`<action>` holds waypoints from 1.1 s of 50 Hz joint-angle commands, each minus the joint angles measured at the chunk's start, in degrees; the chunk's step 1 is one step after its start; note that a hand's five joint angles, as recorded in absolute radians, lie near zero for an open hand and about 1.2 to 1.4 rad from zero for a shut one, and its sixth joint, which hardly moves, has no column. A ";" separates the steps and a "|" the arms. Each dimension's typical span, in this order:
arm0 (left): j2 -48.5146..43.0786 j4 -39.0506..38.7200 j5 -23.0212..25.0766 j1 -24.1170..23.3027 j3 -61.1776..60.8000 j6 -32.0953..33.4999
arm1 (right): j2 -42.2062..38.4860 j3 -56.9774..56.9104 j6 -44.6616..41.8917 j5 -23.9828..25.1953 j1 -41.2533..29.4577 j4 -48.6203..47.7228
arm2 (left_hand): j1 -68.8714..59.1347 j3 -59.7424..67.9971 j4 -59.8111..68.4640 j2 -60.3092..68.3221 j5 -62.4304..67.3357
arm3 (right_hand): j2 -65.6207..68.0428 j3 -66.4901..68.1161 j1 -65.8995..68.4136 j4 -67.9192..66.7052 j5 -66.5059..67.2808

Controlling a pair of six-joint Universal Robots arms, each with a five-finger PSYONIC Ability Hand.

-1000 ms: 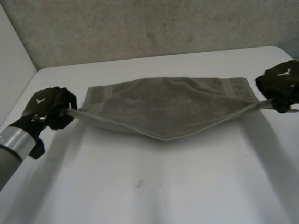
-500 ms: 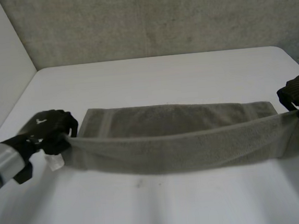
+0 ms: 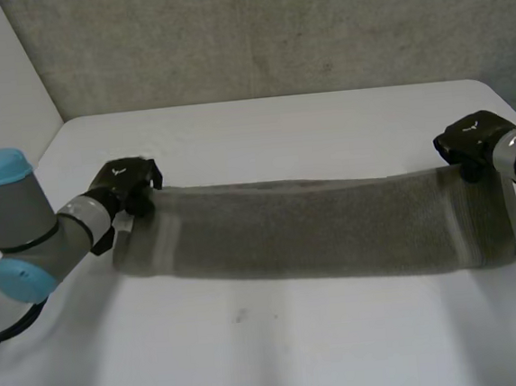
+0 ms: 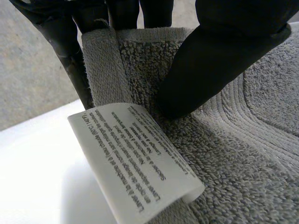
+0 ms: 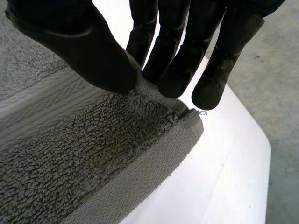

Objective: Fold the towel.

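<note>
- The towel (image 3: 315, 229) is a long grey band stretched across the middle of the table (image 3: 281, 353), running from one hand to the other
- Its near long edge seems to lie on the table; I cannot tell whether the far edge touches it
- A paler stripe crosses the towel near each short end
- The left hand (image 3: 126, 182) is at the towel's far left corner and grips it
- In the left wrist view the thumb (image 4: 215, 60) presses the terry cloth against the fingers (image 4: 70, 42) behind it, so the corner is pinched between them
- A white label (image 4: 135, 158) with small print sticks out from the towel's edge just under that thumb
- The left arm (image 3: 26, 231) bends in from the table's left side, grey with light-blue caps
- The right hand (image 3: 470, 138) is at the far right corner and also grips the towel
- In the right wrist view its thumb (image 5: 74, 42) lies on top of the cloth and its fingers (image 5: 173, 51) sit behind the hemmed corner, clamping it
- Past that corner the white table meets a grey floor
- A grey floor shows behind the table
</note>
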State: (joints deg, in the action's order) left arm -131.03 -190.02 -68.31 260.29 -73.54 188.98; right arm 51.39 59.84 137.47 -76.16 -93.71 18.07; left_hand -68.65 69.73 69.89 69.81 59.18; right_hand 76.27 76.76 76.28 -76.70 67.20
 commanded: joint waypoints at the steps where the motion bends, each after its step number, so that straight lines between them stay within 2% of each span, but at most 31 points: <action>1: -3.62 0.09 -1.30 -1.63 6.48 0.07 | -6.90 -8.40 1.13 -2.85 -1.30 -1.19 | -11.35 10.27 10.11 10.19 10.82 | 3.73 3.24 3.72 -3.30 2.80; 5: -6.51 0.53 -3.23 -2.15 11.04 0.16 | -8.85 -11.06 1.30 -3.47 -1.39 -1.19 | -11.35 10.27 10.11 10.19 10.82 | 3.73 3.24 3.72 -3.30 2.80; 13: -9.41 0.62 -3.41 -2.24 14.82 0.25 | -13.07 -17.30 1.30 -5.58 -2.36 -1.28 | -11.35 10.27 10.11 10.19 10.82 | 3.73 3.24 3.72 -3.30 2.80; 14: -9.85 0.71 -3.32 -2.42 15.35 0.16 | -13.76 -18.08 1.30 -6.01 -2.44 -1.28 | -0.88 -0.20 -0.36 -0.28 0.35 | -11.36 -11.85 -11.37 11.79 -12.29; 15: -9.86 0.71 -3.32 -2.42 15.36 0.16 | -14.21 -18.61 1.30 -6.45 -2.70 -1.37 | -0.77 -0.31 -0.47 -0.38 0.25 | -50.81 -51.30 -50.83 51.24 -51.74; 16: -10.12 0.79 -3.58 -2.68 15.70 0.16 | -14.38 -18.88 1.57 -6.81 -3.05 -1.80 | 40.86 -41.94 -42.10 -42.02 -41.38 | -66.27 -66.76 -66.28 66.70 -67.20; 17: -10.03 0.71 -3.59 -3.29 15.71 0.07 | -14.39 -18.88 1.57 -6.81 -3.06 -1.81 | 56.60 -57.68 -57.84 -57.76 -57.12 | -66.27 -66.76 -66.28 66.70 -67.20; 19: -9.77 0.71 -3.67 -3.91 15.79 -0.10 | -13.78 -18.71 2.53 -6.98 -3.32 -4.52 | 58.59 -59.67 -59.83 -59.75 -59.11 | -66.27 -66.76 -66.28 66.70 -67.20; 25: -6.97 1.32 -3.59 -4.70 14.05 -1.50 | -9.73 -15.98 6.93 -6.63 -3.32 -6.82 | 58.65 -59.73 -59.89 -59.81 -59.18 | -66.27 -66.76 -66.28 66.70 -67.20; 28: -5.55 1.41 -3.59 -4.70 12.72 -2.12 | -4.98 -11.32 9.30 -6.19 -2.97 -7.96 | 58.65 -59.73 -59.89 -59.81 -59.18 | -66.27 -66.76 -66.28 66.70 -67.20; 30: -1.53 1.41 -3.59 -4.62 8.26 -2.74 | 0.00 -5.38 10.00 -6.11 -2.71 -9.97 | 58.65 -59.73 -59.89 -59.81 -59.18 | -66.27 -66.76 -66.28 66.70 -67.20; 31: -1.51 1.41 -3.59 -4.61 8.24 -2.74 | 0.03 -5.34 10.01 -6.11 -2.71 -9.98 | 58.65 -59.73 -59.89 -59.81 -59.18 | -66.27 -66.76 -66.28 66.70 -67.20; 33: 2.78 1.24 -3.32 -4.61 3.08 -2.74 | 5.19 2.61 9.92 -5.93 -2.53 -11.99 | 58.65 -59.73 -59.89 -59.81 -59.18 | -66.27 -66.76 -66.28 66.70 -67.20; 39: 8.86 0.35 -3.06 -4.44 -5.30 -2.74 | 11.72 13.90 9.39 -4.08 -1.65 -13.94 | 58.65 -59.73 -59.89 -59.81 -59.18 | -66.27 -66.76 -66.28 66.70 -67.20; 44: 14.65 -2.19 -3.06 -4.18 -13.72 -2.74 | 17.86 26.44 9.30 -1.54 2.38 -14.02 | 58.65 -59.73 -59.89 -59.81 -59.18 | -66.27 -66.76 -66.28 66.70 -67.20; 52: 17.74 -3.86 -2.97 -3.82 -19.18 -2.83 | 19.28 36.13 7.99 3.55 6.78 -16.47 | 58.65 -59.73 -59.89 -59.81 -59.18 | -61.31 -61.80 -61.32 61.74 -62.24; 55: 17.74 -4.13 -2.97 -3.74 -19.62 -2.83 | 18.93 37.28 7.72 4.09 7.66 -17.98 | 58.65 -59.73 -59.89 -59.81 -59.18 | -58.11 -58.60 -58.12 58.54 -59.04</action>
State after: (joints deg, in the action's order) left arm -114.00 -193.29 -71.32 256.30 -91.09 186.21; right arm 70.73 92.59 146.06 -74.75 -88.94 2.97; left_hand -9.77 9.54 9.57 9.55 1.62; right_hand 14.49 13.90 13.87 -14.72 3.67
